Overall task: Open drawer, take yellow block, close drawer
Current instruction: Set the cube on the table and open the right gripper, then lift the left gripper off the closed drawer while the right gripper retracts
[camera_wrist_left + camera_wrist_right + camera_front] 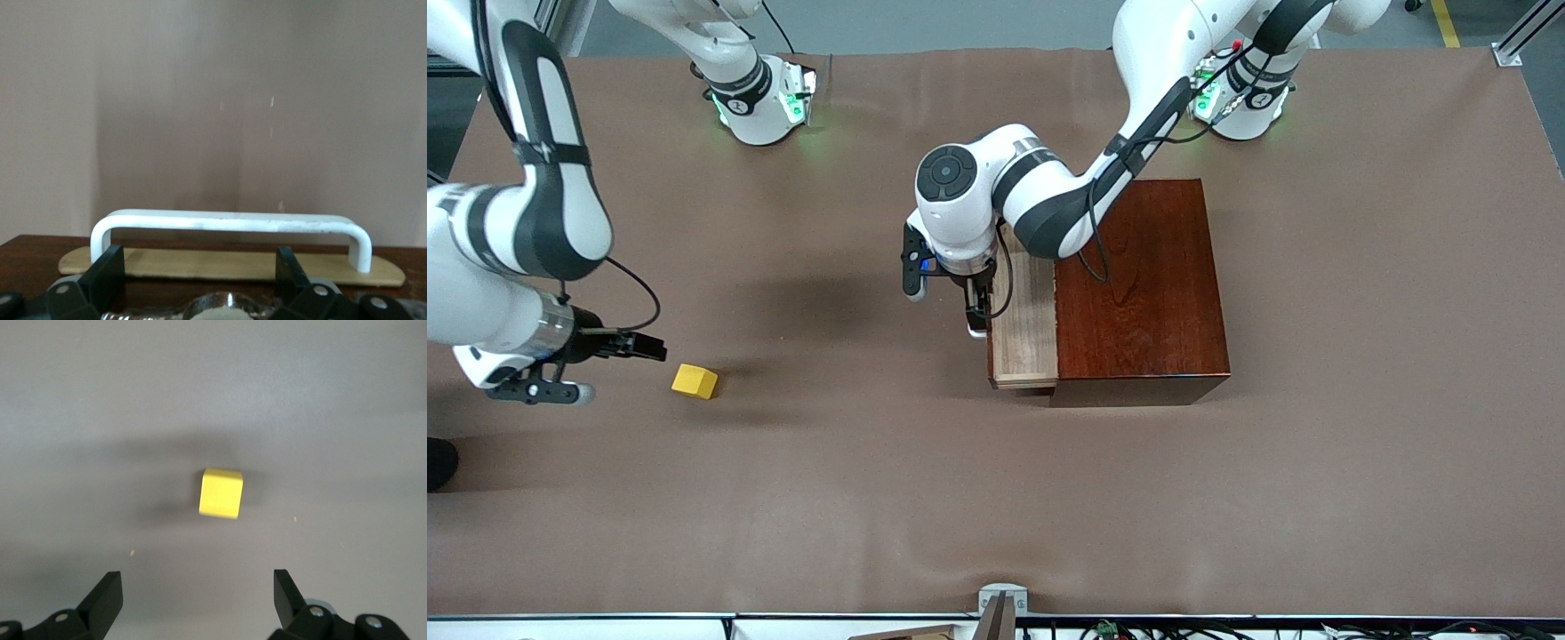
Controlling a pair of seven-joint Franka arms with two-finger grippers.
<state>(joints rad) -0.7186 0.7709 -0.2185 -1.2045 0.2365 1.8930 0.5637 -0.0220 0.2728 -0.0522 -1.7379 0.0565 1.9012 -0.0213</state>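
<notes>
STEP: close drawer | small bright yellow cube block [695,380] on brown surface [996,498], out of half-open light-wood drawer [1023,329] | left gripper [200,270] fingers apart at white bar handle [230,223]: push squarely | right gripper [197,593] fingers apart above block, moving away

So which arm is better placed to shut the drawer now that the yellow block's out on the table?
Left. The left gripper hangs open at the drawer's handle; the right gripper is open beside the yellow block.
</notes>
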